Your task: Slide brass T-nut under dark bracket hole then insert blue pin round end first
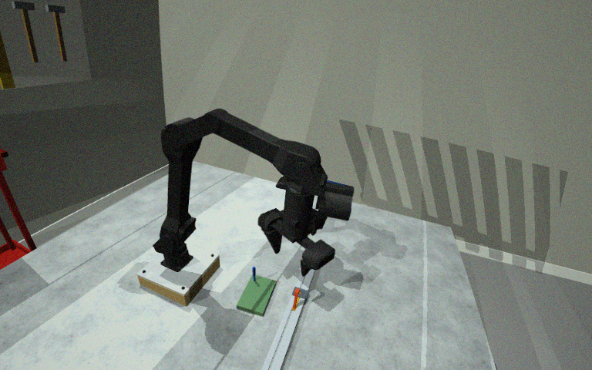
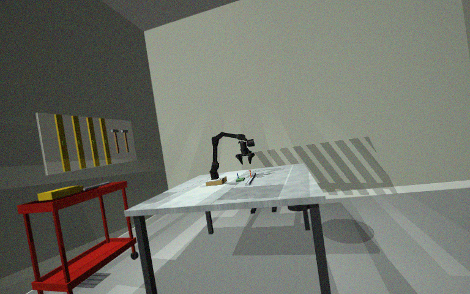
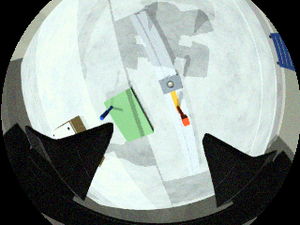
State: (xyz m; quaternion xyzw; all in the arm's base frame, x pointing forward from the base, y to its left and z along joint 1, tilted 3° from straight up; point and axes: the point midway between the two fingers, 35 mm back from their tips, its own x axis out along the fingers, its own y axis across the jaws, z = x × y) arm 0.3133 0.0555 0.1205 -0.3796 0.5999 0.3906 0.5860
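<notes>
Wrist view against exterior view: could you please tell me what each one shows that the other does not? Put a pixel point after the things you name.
Only the wrist view shows the round opening in the bracket (image 3: 164,88), the yellow bar (image 3: 174,98) running from it, and a blue ribbed object (image 3: 283,52) at the right edge.

Only the exterior view shows the red cart (image 2: 38,209), the yellow box (image 2: 60,193) on it, the wall hammers (image 2: 116,143) and the table legs (image 2: 144,256).

Both show the open claw (image 2: 246,163) (image 3: 160,134), green tray (image 2: 239,179) (image 3: 127,117), blue pin (image 2: 237,174) (image 3: 107,112), rail (image 2: 251,178) (image 3: 189,152) and orange handle (image 2: 249,172) (image 3: 186,121).
</notes>
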